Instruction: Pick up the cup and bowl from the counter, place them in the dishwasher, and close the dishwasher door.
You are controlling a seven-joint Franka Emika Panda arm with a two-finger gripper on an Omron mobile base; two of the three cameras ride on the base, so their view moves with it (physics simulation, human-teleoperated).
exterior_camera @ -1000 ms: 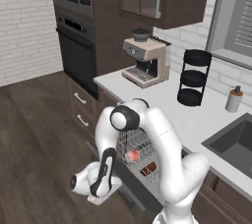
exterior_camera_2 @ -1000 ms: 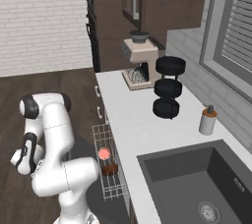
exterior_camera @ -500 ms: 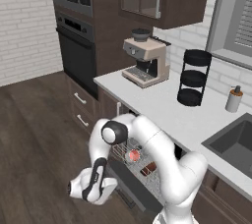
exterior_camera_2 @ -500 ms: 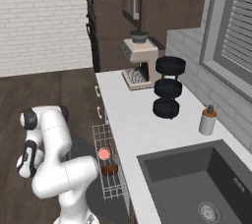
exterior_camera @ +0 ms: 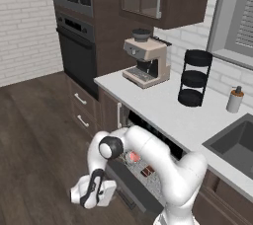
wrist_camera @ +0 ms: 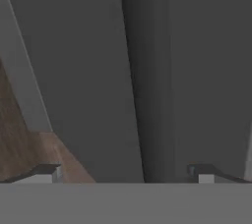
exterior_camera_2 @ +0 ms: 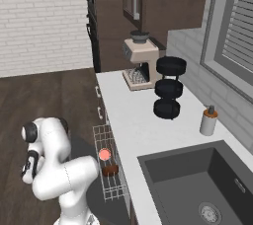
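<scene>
The flat dark grey drop-down dishwasher door (exterior_camera: 129, 185), lower centre, is judged stiff and heavy; its free edge should be pushed from beneath by the open, empty two-finger gripper (exterior_camera: 93, 195).

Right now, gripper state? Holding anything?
Gripper: open, jaws wide apart, holding nothing; it faces the dishwasher door from close by.

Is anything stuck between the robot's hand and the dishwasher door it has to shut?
Nothing visible. The open gripper faces the dark dishwasher door with bare space between. The cup and bowl already sit in the rack.
</scene>
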